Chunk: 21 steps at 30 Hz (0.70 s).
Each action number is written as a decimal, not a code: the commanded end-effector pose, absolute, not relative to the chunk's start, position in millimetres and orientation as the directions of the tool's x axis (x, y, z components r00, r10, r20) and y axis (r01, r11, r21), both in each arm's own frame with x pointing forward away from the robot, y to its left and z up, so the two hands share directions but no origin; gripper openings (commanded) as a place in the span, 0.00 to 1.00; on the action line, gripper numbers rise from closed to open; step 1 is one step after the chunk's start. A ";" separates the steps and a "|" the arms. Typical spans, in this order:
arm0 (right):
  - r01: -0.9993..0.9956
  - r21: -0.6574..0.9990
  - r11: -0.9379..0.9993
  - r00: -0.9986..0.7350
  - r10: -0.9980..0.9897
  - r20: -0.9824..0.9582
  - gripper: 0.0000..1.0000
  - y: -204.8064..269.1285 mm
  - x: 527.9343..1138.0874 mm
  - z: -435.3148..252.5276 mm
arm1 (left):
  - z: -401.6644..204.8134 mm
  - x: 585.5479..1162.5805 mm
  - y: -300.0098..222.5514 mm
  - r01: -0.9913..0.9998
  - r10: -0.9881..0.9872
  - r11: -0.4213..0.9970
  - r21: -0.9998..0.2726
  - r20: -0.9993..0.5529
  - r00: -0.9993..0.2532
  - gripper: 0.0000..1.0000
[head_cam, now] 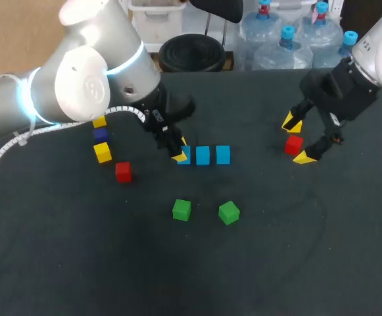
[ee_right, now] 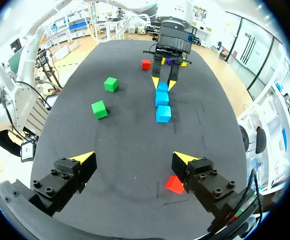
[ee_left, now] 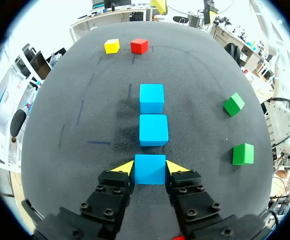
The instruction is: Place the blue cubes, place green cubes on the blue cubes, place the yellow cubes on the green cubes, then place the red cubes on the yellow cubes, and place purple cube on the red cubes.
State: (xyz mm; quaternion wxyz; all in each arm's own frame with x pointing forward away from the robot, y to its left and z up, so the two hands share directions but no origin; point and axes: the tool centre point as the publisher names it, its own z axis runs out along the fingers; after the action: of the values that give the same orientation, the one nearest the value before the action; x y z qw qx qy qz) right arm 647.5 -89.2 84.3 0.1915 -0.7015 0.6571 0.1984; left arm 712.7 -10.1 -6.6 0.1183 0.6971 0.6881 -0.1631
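Three blue cubes lie in a row mid-table. My left gripper (head_cam: 179,151) (ee_left: 150,168) is shut on the end blue cube (ee_left: 150,169) (head_cam: 185,155), its yellow tips pressed against two sides. The other blue cubes (ee_left: 153,129) (ee_left: 151,98) continue the line ahead of it. Two green cubes (head_cam: 181,210) (head_cam: 229,212) sit nearer the front. At the left lie a red cube (head_cam: 123,171), two yellow cubes (head_cam: 102,152) (head_cam: 99,122) and a purple cube (head_cam: 100,134). My right gripper (head_cam: 299,139) (ee_right: 135,160) stands wide open over another red cube (head_cam: 293,144) (ee_right: 173,184), which lies beside one finger.
Beyond the blue row, the left wrist view shows a yellow cube (ee_left: 112,46) next to the red cube (ee_left: 139,46). The green cubes (ee_left: 233,104) (ee_left: 243,153) lie off to one side of the row. The dark table (head_cam: 276,263) has bare cloth at the front.
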 end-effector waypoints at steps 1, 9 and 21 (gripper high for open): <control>-0.998 -0.007 -0.064 0.058 -0.845 -0.532 1.00 -88.9 648.4 83.6 | -8.2 715.8 -11.7 0.997 0.923 -0.027 -0.067 -0.385 -0.001 0.35; -0.998 -0.007 -0.064 0.058 -0.845 -0.532 1.00 -88.9 648.4 83.6 | -8.8 715.4 -12.6 0.997 0.924 -0.027 -0.079 -0.382 -0.005 1.00; -0.998 -0.007 -0.064 0.058 -0.845 -0.532 1.00 -88.9 648.4 83.6 | -7.2 713.7 -11.0 0.997 0.922 -0.025 -0.072 -0.388 -0.005 0.50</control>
State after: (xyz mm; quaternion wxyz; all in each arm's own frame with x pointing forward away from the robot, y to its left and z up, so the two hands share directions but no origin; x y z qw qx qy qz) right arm 647.5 -89.2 84.2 0.1915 -0.7015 0.6571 0.1984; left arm 713.1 -11.7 -7.5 0.1134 0.6958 0.6895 -0.1661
